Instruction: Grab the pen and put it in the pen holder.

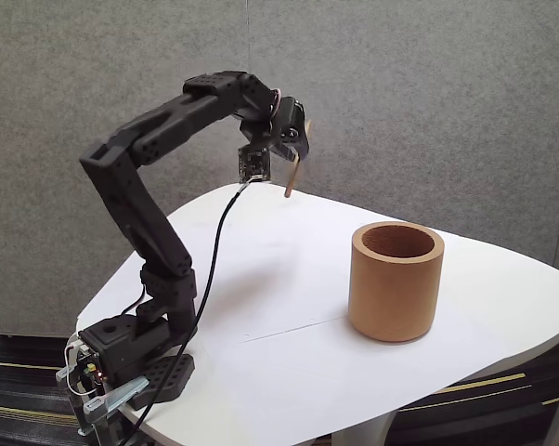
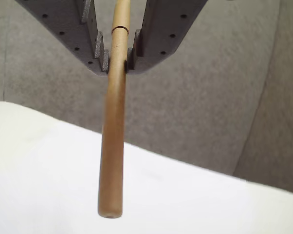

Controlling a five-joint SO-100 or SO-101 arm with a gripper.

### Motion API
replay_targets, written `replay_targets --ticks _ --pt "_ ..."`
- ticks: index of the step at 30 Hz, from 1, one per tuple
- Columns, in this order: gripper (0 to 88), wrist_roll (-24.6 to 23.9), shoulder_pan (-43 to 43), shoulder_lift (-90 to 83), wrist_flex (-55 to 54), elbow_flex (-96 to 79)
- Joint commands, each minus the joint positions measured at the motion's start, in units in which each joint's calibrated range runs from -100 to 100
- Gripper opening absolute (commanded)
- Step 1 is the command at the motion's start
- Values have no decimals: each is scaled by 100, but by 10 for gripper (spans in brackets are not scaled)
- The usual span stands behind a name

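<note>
Pinching the pen (image 2: 113,146) near its middle, the pincer (image 2: 116,61) is holding it aloft over the white table (image 1: 289,279), well apart from the pen holder (image 1: 396,283); looking light, stiff, maybe slippery.

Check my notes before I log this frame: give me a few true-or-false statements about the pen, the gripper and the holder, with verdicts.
1. The gripper is shut on the pen. True.
2. The pen lies flat on the table. False: it hangs in the air, held in the gripper, tip pointing down.
3. The holder stands upright on the table. True.
4. The pen is already inside the holder. False: in the fixed view it is held well to the left of the holder and above the table's far edge.
5. The holder has tipped onto its side. False: its opening faces up.
</note>
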State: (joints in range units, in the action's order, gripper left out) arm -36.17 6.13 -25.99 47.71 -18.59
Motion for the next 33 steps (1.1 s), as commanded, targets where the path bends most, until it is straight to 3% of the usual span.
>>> replay_targets --ticks 1,11,20,26,33 --pt "6 755 -6 -650 -42 325" --pt "6 3761 -94 -1398 -178 0" --pt "6 6104 -511 -2016 -1881 -1029" --pt "6 7299 -811 -2154 -2890 -1435" --pt "6 8226 -1184 -2154 -3390 -1435"
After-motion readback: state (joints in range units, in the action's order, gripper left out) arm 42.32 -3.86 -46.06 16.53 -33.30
